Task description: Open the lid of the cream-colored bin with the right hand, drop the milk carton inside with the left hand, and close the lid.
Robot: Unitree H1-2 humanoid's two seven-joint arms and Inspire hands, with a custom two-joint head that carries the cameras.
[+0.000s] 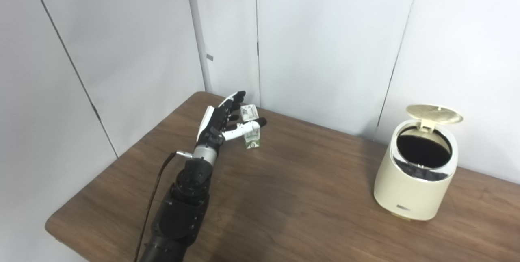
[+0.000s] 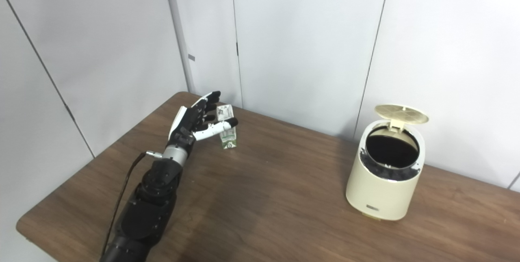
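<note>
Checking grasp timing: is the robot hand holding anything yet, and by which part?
Nothing is held yet. The left robot hand is open around the carton, which stands on the table.

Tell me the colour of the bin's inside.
Black: the bin has a cream body, and its open mouth shows a dark liner. Best seen in the right eye view.

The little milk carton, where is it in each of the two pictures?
Left eye view: the small white and green milk carton stands left of centre on the brown wooden table, at the fingertips of the black and white left hand.
Right eye view: the same carton, further left.
Shared landmark: the cream-colored bin with its lid up, at the right.
</note>
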